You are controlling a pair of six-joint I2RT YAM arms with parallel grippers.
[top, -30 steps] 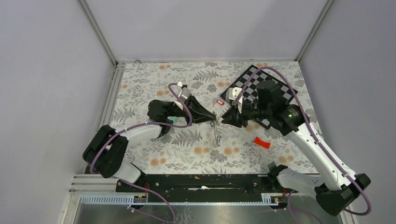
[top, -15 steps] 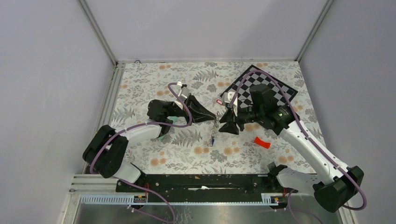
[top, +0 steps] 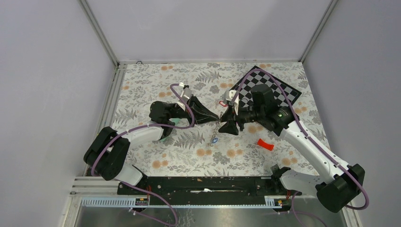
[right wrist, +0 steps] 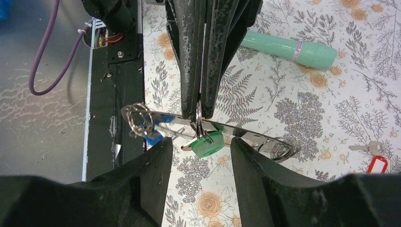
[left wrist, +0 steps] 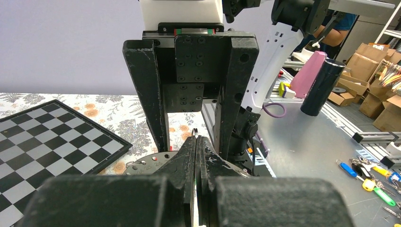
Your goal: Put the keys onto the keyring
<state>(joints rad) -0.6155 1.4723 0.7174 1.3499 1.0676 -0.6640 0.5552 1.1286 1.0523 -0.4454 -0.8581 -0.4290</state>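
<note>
Right wrist, green-tagged key (right wrist: pixel 208 143) hanging from thin edge-on keyring (right wrist: pixel 199 116)

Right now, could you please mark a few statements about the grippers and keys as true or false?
The left gripper is shut on the keyring. True.
The right gripper is clamped on the green-tagged key. False: it is open, fingers either side of that key.
The mint-green tube lies on the table. True.
The red-tagged key hangs from the keyring. False: it lies apart on the table.
</note>
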